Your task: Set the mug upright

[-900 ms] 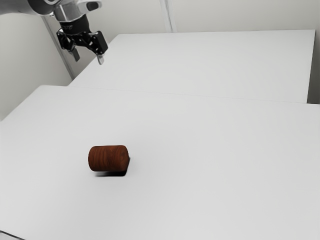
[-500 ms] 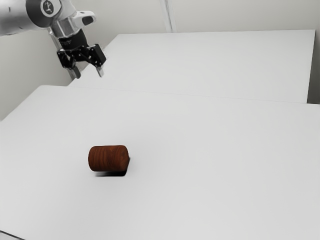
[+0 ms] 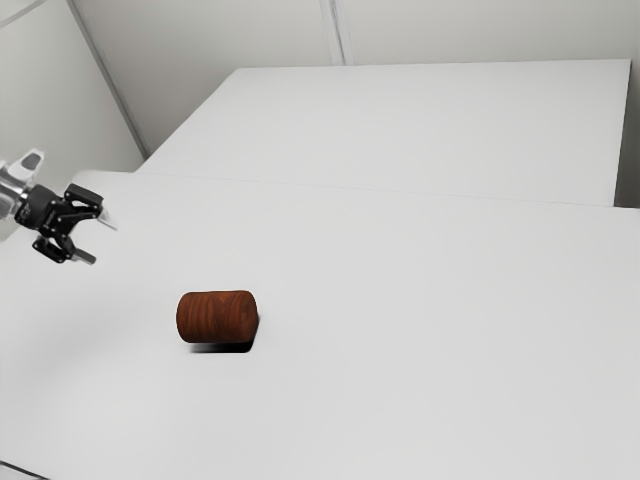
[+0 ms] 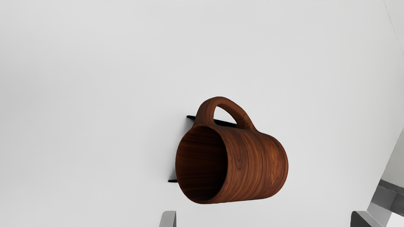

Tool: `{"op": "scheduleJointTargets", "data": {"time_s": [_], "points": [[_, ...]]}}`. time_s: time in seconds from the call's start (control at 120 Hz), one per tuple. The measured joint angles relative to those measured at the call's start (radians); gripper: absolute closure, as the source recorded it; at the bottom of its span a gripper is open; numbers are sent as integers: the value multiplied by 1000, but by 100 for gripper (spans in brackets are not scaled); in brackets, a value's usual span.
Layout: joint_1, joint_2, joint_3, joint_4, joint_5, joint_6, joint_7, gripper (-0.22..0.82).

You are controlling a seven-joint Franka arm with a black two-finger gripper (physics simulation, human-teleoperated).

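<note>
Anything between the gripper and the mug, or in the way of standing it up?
Nothing visible in either case. The gripper hangs with jaws open, and no object shows between it and the mug, which lies sideways on the table.

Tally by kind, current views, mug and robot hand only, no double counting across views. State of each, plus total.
Mug: 1 (brown, lying on its side)
Hand: 1 (open, apart from the mug)
Total: 2
</note>
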Motion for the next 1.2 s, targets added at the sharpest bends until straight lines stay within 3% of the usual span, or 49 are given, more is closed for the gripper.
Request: {"op": "scheduleJointTargets", "data": {"time_s": [0.258, 0.608, 0.9, 1.2], "points": [[-109, 40, 37, -192, -292, 49, 290, 0], [-88, 133, 57, -300, -494, 53, 605, 0], [-89, 160, 51, -357, -585, -6, 750, 0], [-90, 153, -8, -429, -678, -30, 805, 0]]}}
